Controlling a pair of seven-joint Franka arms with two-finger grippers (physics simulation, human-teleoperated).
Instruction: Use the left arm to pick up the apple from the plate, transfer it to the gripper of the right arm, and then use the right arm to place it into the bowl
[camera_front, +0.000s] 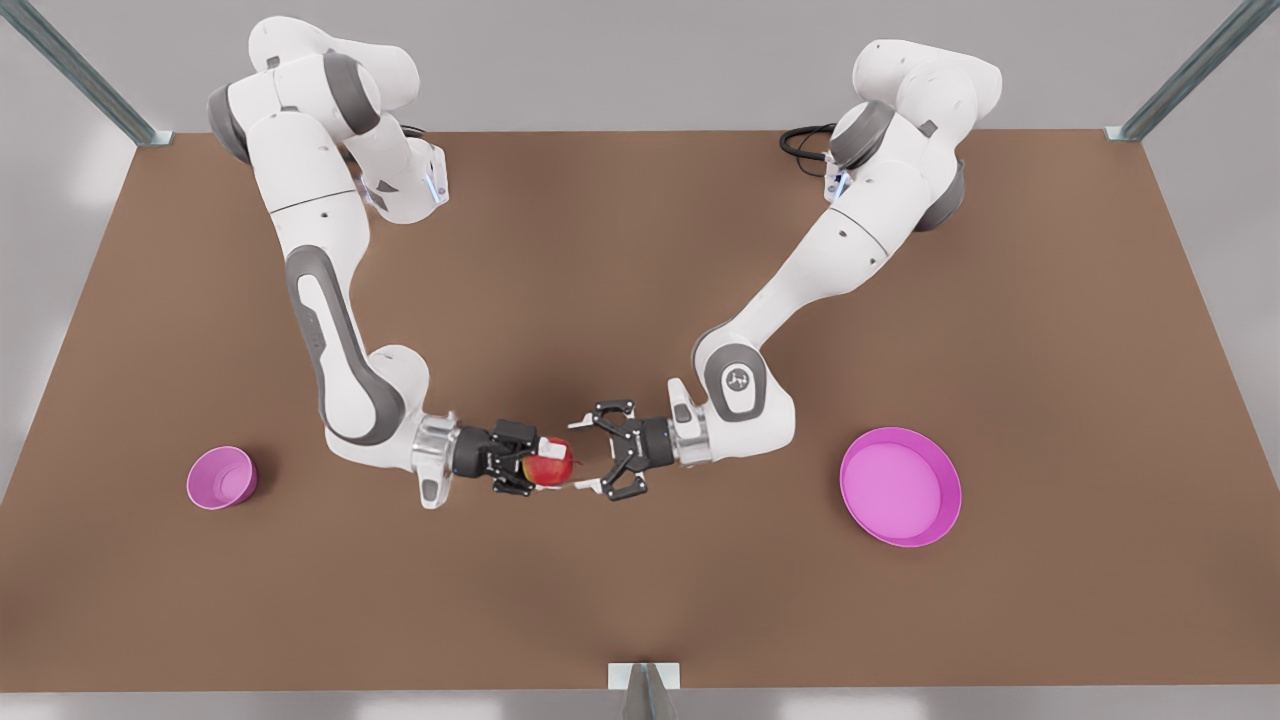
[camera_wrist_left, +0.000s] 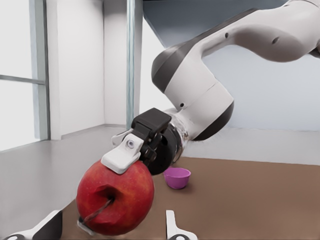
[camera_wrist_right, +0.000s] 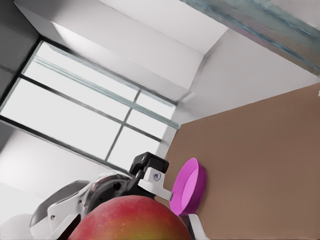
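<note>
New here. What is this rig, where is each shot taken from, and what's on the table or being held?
These are simulator renders of two white robot arms, each ending in a two-finger claw.

The wide picture looks down on the brown table from above. The other two come from cameras on the arms' wrists.

The robot's left arm is the one on the front view's right, and its camera looks at the other arm. The right arm is on the front view's left.

A small deep pink bowl sits on the table at the front view's left. A wide shallow pink plate, with nothing on it, sits at the right.

The right claw is shut on a red apple, holding it above the table. The left claw faces it with its fingers open and grips nothing.

This looks like a handover.
</note>
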